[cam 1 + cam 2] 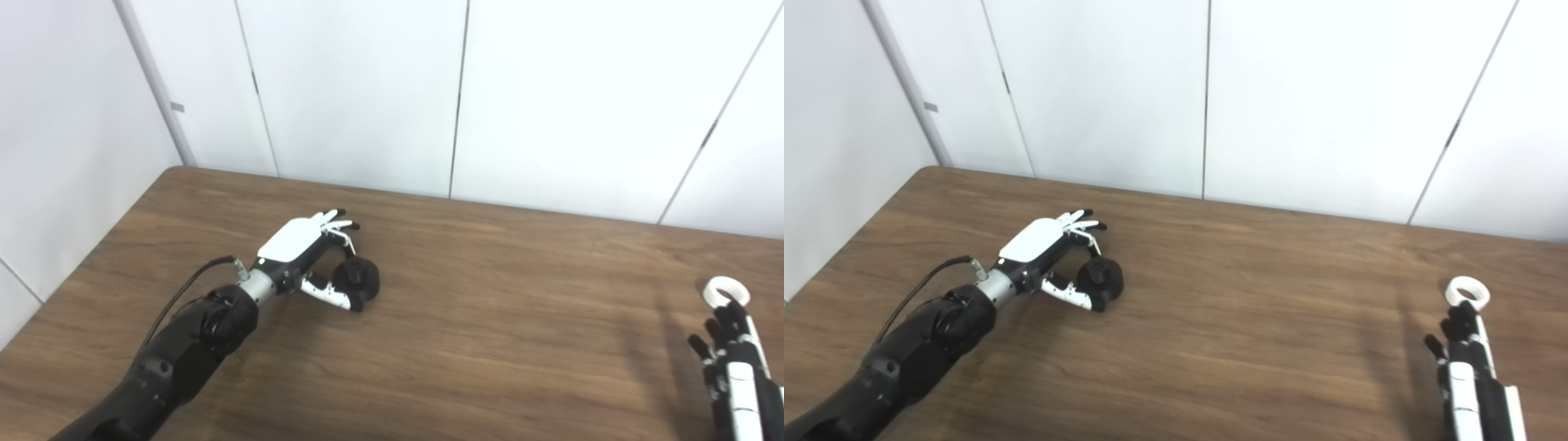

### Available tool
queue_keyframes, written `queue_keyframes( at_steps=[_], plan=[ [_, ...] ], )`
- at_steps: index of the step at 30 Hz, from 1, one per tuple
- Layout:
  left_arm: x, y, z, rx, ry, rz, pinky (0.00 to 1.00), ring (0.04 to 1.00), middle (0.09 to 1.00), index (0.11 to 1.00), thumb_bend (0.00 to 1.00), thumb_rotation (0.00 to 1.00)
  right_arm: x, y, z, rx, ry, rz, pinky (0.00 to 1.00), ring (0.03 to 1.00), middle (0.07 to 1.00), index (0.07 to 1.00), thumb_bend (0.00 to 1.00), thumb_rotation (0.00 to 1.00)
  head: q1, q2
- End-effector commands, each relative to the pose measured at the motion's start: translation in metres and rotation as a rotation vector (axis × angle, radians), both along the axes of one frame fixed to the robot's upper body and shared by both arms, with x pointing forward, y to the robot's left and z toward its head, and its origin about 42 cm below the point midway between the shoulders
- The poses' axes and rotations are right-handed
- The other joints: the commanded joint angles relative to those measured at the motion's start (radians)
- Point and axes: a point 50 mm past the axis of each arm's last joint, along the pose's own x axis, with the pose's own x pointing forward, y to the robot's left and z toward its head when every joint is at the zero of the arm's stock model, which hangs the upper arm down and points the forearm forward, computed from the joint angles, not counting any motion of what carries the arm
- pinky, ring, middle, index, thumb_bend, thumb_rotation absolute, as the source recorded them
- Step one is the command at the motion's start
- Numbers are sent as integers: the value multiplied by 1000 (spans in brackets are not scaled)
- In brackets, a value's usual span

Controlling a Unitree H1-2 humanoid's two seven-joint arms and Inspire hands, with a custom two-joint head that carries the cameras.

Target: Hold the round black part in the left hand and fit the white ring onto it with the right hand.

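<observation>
On the bench (465, 343), left hand (306, 257) cups the black part (361, 278) loosely; right hand (732, 361), spread and empty, should pinch the white ring (726, 291) by its rim.

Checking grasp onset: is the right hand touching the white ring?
Cannot tell: in both views the right hand reaches the white ring, fingertips overlapping its rim.

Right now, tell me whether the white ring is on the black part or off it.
Off. The white ring lies on the table by the right hand, far from the black part at the left hand.
</observation>
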Motion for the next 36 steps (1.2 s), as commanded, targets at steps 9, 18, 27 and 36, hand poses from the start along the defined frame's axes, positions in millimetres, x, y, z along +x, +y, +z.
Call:
queue_keyframes(
  at_steps=[9, 18, 27, 36],
  plan=[
    [-18, -38, -7, 4, 8, -184, 1000, 1000, 893, 481, 525, 55, 3, 8, 24, -41, -91, 8, 912, 964, 963, 953, 371, 809, -42, 1],
    [-32, -67, -10, 2, 18, -294, 1000, 1000, 896, 481, 524, 56, 3, 8, 29, -90, -118, 4, 888, 964, 966, 951, 387, 822, -96, 4],
    [-43, -96, -11, -12, 34, -371, 1000, 1000, 894, 481, 524, 59, 3, 12, 50, -135, -161, -20, 868, 955, 963, 950, 350, 829, -161, 6],
    [-48, -114, -18, -3, 36, -427, 1000, 1000, 900, 481, 525, 59, 7, 12, 75, -159, -215, -36, 906, 973, 971, 950, 319, 820, -266, -2]
  ],
)
